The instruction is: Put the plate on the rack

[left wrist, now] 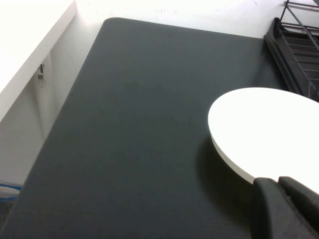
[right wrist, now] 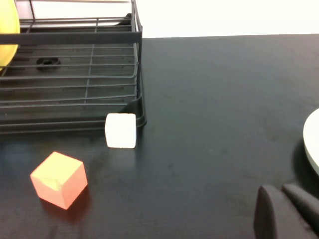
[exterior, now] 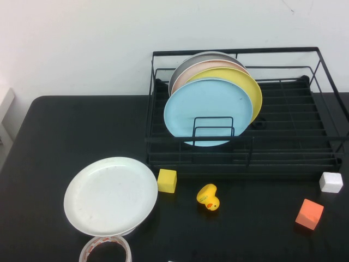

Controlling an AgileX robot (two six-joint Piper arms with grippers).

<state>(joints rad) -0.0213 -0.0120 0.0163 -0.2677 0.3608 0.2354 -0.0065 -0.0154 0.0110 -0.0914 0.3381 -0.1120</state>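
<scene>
Glossy smooth white plate (exterior: 110,195), black metal wire rack (exterior: 289,142), matt black table (exterior: 65,136)

No text, brand, number or sign could be read anywhere. The tape roll (exterior: 106,249) at the near edge of the surface carried reddish marks too faint to make out; a small tag (left wrist: 42,73) on the white wall was illegible.

Right wrist view: black wire rack (right wrist: 70,74) sits on the black tabletop (right wrist: 214,99), near its far edge, with a sliver of yellow plate (right wrist: 7,35) inside. White cube (right wrist: 120,130) touches the rack's front corner. Orange cube (right wrist: 58,179) lies near it, apart, further from the rack. Right gripper (right wrist: 286,214) dark fingertips show well above the tabletop. Pale curved edge (right wrist: 313,144) beside them, unidentifiable.
</scene>
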